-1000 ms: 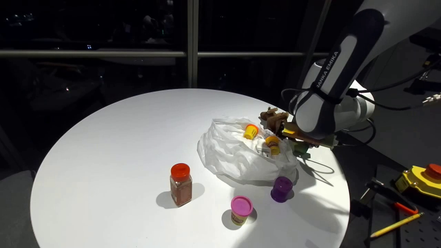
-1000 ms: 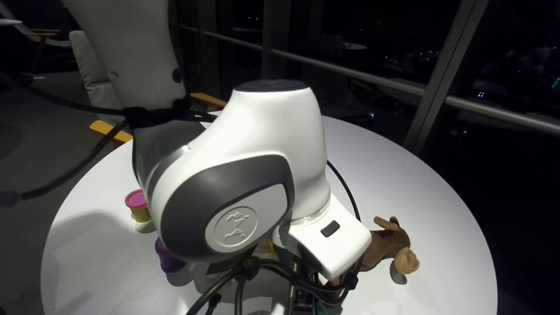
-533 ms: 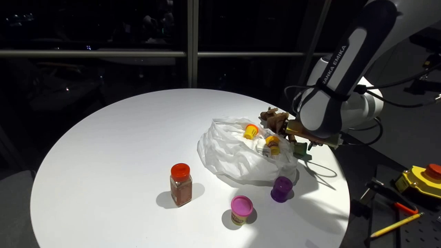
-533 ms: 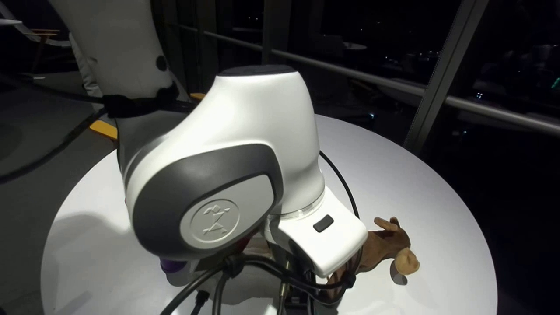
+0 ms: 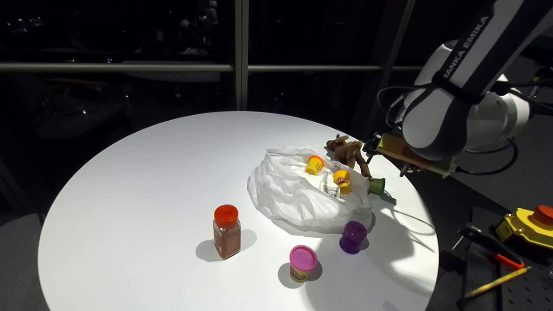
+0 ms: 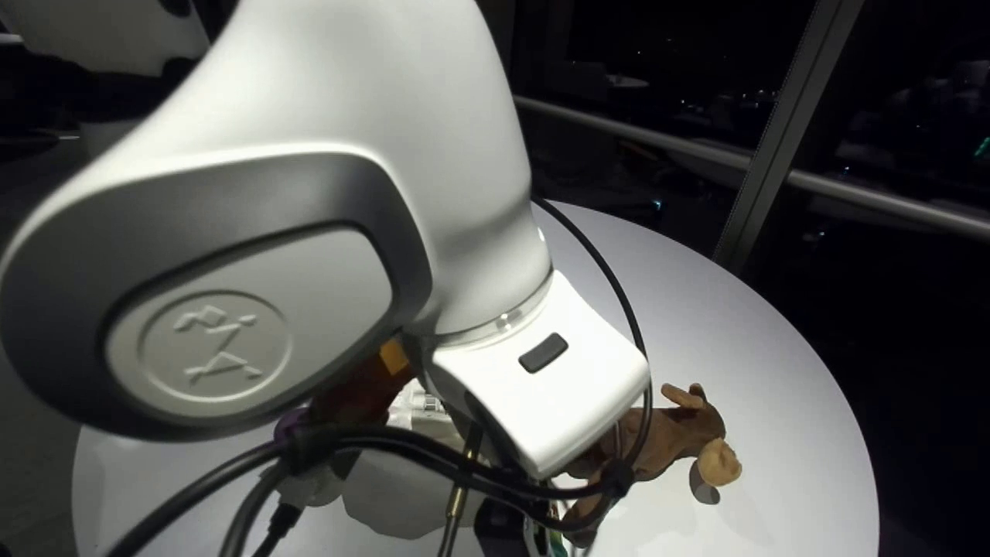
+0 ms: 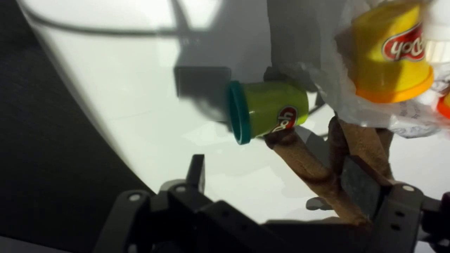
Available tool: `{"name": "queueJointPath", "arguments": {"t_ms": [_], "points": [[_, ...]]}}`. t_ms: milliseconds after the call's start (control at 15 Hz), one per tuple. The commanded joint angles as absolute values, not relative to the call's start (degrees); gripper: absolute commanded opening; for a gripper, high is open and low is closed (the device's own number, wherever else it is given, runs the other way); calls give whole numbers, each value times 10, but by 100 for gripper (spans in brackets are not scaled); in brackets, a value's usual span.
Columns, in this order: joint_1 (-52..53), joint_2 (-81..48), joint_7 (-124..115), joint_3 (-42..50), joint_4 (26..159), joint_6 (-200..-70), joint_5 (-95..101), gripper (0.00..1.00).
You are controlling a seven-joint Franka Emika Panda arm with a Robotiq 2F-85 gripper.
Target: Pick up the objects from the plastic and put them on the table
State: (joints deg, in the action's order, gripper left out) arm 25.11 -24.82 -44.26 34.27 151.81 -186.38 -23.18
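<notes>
While the red-lidded glass jar (image 5: 227,235) stands upright on the white table (image 5: 142,185) at the left of an exterior view, what remains to be lifted seems to lie on the crumpled white plastic bag (image 5: 289,203) to its right. In front of the bag the pink-lidded Play-Doh tub (image 5: 302,264) also stands upright. On the plastic rest the red-orange-lidded tub (image 5: 314,166), the white labelled box (image 5: 331,189) and the orange-lidded Play-Doh tub (image 5: 342,182), both tubs yellow. Beyond sprawls the brown toy animal (image 5: 345,151); nearer stands the purple tub (image 5: 353,237), just beside the bag; the green Play-Doh tub (image 5: 376,186) lies on its side by the animal's foot.

Right of these hangs the gripper (image 7: 277,174), fingers spread wide, holding nothing. I judge the next pick to be the orange-lidded Play-Doh tub: it lies to the gripper's left in an exterior view, up and to the right in the wrist view. There its long axis runs nearly vertical, across the line from finger to finger, so the gripper should need to travel more than twist. Farthest right, the Franka arm (image 5: 458,116) reaches in from above, its wrist low and tilted.
</notes>
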Motion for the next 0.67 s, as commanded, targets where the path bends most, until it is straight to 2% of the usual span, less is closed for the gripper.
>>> {"name": "queueJointPath", "arguments": {"t_ms": [0, 200, 600], "points": [[298, -155, -393, 366, 1553, -1829, -199, 100], [321, -135, -381, 356, 1533, -1804, -177, 100], [285, -132, -367, 262, 1466, -1792, -179, 100]]}}
